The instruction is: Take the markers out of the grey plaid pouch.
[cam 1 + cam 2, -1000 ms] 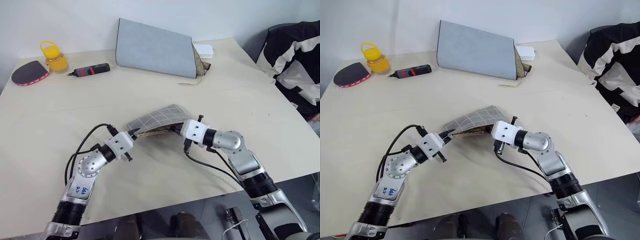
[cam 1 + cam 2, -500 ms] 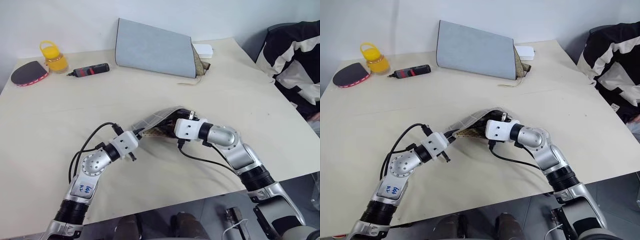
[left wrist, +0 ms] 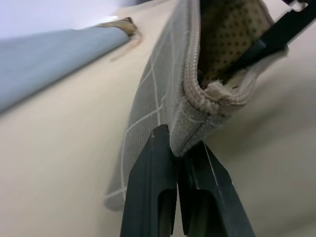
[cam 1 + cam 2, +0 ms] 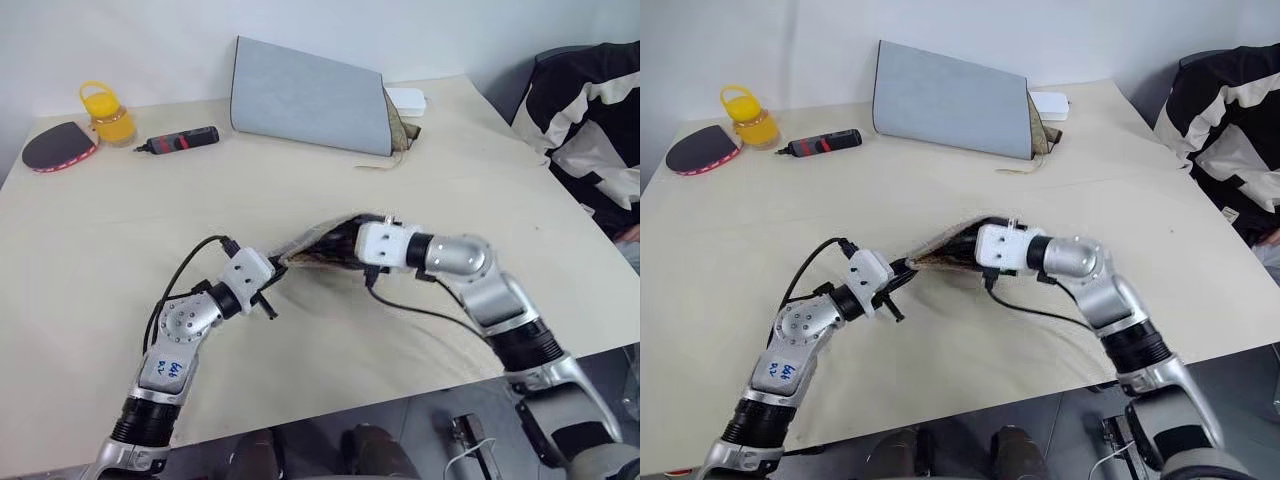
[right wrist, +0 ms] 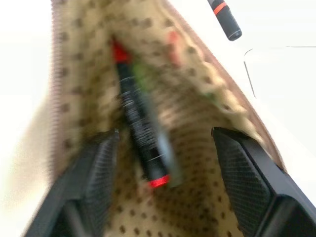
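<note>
Nothing is out yet, by my reading: the slim dark marker with red ends [image 5: 140, 123] lies inside the small grey plaid fabric pouch [image 3: 163, 94], against its brown dotted lining, with a blur of green beside it. The pouch sits mid-table [image 4: 90, 250], mouth open. My left claw [image 3: 178, 153] is pinched tight on the pouch's corner; my right claw [image 5: 165, 143] is spread wide inside the mouth, gripping nothing.

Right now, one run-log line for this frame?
left gripper: shut on grey plaid pouch end | right gripper: open inside pouch mouth | marker: lying in pouch, ungrasped
</note>
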